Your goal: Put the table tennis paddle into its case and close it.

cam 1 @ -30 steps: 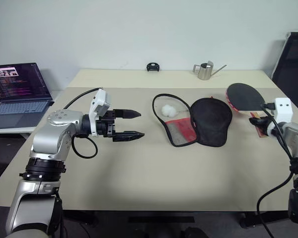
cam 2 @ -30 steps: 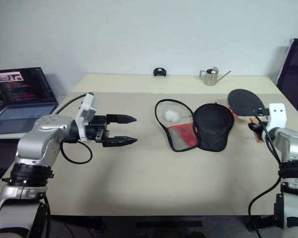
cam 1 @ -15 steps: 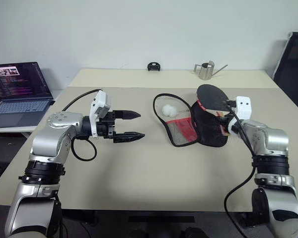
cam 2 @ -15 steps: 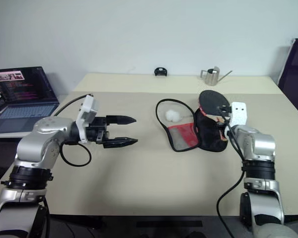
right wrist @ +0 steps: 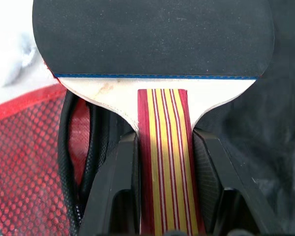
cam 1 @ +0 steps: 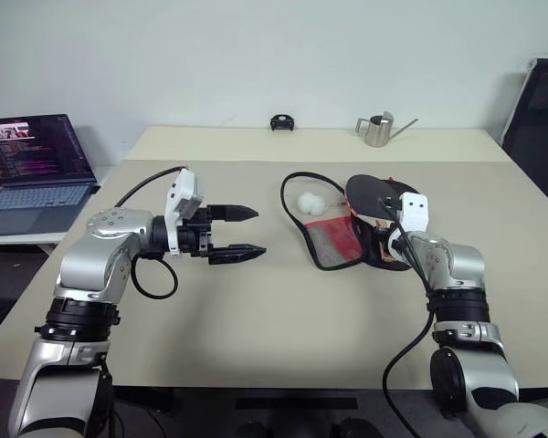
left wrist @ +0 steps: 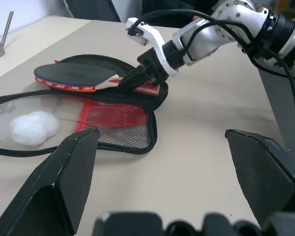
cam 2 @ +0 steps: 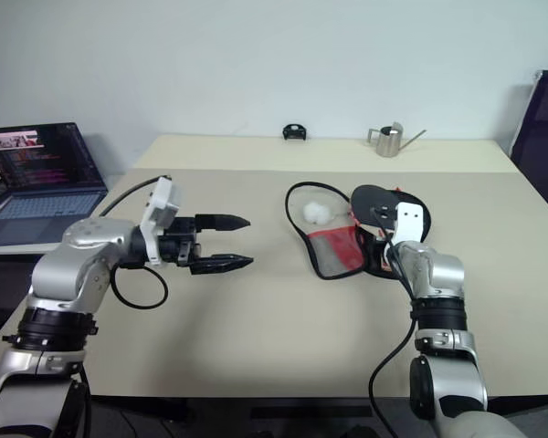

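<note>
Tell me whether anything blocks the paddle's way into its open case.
Nothing visible does. The right gripper holds the table tennis paddle by its handle just above the case, which lies open. The white ball lies beside it, on the clear flap.

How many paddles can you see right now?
1: the paddle, gripped by its handle in the right gripper, above the open case. No other shows; the case could hide one.
</note>
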`<state>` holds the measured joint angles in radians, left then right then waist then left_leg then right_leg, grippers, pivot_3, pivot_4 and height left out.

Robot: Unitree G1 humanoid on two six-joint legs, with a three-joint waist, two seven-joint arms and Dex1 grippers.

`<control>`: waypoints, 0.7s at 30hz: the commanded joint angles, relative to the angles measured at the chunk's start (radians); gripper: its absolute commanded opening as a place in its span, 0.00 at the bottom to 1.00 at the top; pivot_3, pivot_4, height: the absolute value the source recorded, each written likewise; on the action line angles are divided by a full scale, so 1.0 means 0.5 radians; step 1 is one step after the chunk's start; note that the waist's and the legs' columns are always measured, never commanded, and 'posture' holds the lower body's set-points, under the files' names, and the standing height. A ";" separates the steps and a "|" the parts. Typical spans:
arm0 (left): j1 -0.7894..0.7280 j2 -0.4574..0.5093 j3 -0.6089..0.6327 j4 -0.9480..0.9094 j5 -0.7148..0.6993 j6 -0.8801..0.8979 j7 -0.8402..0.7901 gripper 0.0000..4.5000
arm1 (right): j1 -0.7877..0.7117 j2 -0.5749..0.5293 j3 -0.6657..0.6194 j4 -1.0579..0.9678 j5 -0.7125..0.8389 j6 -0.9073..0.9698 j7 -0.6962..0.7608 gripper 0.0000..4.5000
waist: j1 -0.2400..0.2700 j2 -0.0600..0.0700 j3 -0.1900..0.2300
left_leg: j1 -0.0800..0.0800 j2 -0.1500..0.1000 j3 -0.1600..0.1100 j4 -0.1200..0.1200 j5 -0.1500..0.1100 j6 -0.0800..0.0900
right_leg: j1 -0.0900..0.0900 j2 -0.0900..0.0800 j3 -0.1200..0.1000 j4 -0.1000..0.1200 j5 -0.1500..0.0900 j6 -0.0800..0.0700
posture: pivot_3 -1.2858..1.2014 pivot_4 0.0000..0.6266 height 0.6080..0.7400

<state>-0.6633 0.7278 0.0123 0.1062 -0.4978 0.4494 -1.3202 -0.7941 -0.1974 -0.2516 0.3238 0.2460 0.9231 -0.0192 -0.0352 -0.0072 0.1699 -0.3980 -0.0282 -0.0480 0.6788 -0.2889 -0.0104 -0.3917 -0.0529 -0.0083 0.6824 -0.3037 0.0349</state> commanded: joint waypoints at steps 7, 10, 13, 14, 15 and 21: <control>-0.004 0.010 0.068 -0.051 -0.034 -0.047 -0.004 1.00 | 0.113 0.004 0.002 -0.253 -0.078 -0.038 -0.114 0.25 | 0.007 0.000 0.000 | 0.000 0.000 0.000 0.000 0.000 0.000 | 0.000 0.000 0.000 0.000 0.000 0.000 | 0.52 0.24 1.00; -0.006 0.004 0.062 -0.035 -0.028 -0.060 -0.007 1.00 | 0.152 0.030 0.005 -0.310 -0.098 -0.045 -0.166 0.25 | 0.004 0.000 0.000 | 0.000 0.000 -0.001 0.000 0.000 0.000 | 0.000 0.000 0.000 0.000 0.000 0.000 | 0.52 0.24 1.00; -0.014 -0.006 0.053 -0.021 -0.023 -0.069 -0.009 1.00 | 0.160 0.046 0.011 -0.295 -0.130 -0.091 -0.215 0.25 | 0.002 0.000 0.000 | 0.000 0.000 0.000 0.000 0.000 0.000 | 0.000 0.000 0.000 0.001 0.000 0.000 | 0.52 0.24 1.00; -0.017 -0.010 0.050 -0.017 -0.021 -0.071 -0.009 1.00 | 0.158 0.048 0.017 -0.279 -0.144 -0.115 -0.227 0.25 | 0.002 0.000 0.000 | 0.001 0.000 0.000 0.000 0.000 0.000 | 0.000 0.000 0.000 0.001 0.000 0.000 | 0.52 0.24 1.00; -0.019 -0.012 0.048 -0.014 -0.021 -0.074 -0.009 1.00 | 0.156 0.050 0.021 -0.269 -0.155 -0.130 -0.232 0.25 | 0.002 0.000 0.000 | 0.001 0.000 0.000 0.000 0.000 0.000 | 0.000 0.000 0.000 0.001 0.000 0.000 | 0.52 0.24 1.00; -0.020 -0.014 0.046 -0.013 -0.022 -0.077 -0.011 1.00 | 0.146 0.058 0.042 -0.189 -0.197 -0.161 -0.252 0.25 | 0.001 0.000 0.000 | 0.001 0.000 0.000 0.000 0.000 0.000 | 0.000 0.001 0.000 0.001 0.000 0.000 | 0.52 0.24 1.00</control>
<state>-0.6597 0.7194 0.0132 0.1121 -0.4978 0.4266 -1.3217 -0.7123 -0.1713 -0.2307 0.2326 0.1578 0.8751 -0.1364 -0.0350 -0.0071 0.1699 -0.3976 -0.0284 -0.0480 0.6788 -0.2889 -0.0104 -0.3916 -0.0525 -0.0083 0.6827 -0.3037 0.0349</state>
